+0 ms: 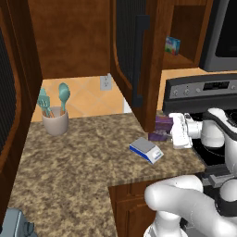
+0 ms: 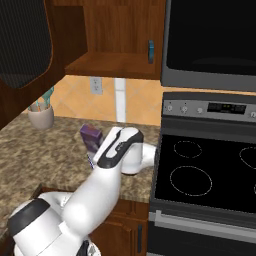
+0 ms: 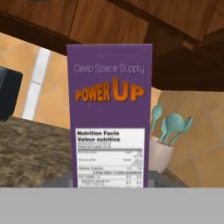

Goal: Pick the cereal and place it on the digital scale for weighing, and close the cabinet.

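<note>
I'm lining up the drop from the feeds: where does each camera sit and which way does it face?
Left base view: behind the arm's left, facing the counter, scale and open cabinet door; arm lower right.
Right base view: behind its right, facing counter and stove; arm lower left.
Hand view: on the hand, facing the cereal.
All three show the cereal and utensil cup.

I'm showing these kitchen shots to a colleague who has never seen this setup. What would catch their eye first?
Most striking is the purple cereal box, upright and filling the middle of the hand view, with orange "POWER UP" lettering. Next comes the white arm reaching over the speckled counter to that box, beside the black stove. The small blue digital scale lies on the counter just left of the cereal, under the open cabinet door.
</note>
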Available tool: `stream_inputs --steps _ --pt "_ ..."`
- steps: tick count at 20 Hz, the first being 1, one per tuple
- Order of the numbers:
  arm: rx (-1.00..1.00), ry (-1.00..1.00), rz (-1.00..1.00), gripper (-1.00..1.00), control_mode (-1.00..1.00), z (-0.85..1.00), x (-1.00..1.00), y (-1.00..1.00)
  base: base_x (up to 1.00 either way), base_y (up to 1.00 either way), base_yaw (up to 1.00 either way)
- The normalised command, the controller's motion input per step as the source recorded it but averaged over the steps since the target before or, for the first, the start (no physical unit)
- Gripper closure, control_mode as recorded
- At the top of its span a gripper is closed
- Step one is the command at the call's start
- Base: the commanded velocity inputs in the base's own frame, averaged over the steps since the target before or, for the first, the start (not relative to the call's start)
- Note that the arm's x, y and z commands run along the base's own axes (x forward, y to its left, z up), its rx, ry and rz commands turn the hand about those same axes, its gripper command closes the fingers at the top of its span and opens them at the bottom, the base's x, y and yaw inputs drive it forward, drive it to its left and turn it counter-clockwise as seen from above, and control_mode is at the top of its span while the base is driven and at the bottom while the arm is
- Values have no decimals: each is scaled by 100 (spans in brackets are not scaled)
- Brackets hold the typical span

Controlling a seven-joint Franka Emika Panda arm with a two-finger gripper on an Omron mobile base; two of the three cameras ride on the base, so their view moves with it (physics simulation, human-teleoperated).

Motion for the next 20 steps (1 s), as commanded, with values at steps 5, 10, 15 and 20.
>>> stream_inputs --steps 5,10,15,20 --pt "-1 7 0 100 -100 -44 20 25 0 0 0" --pt "-1 10 0 100 -100 -31 26 11 0 0 0" --pt "-1 0 0 100 -100 -19 17 5 0 0 0" --pt "0 -2 0 100 -100 -15 19 0 0 0 0"
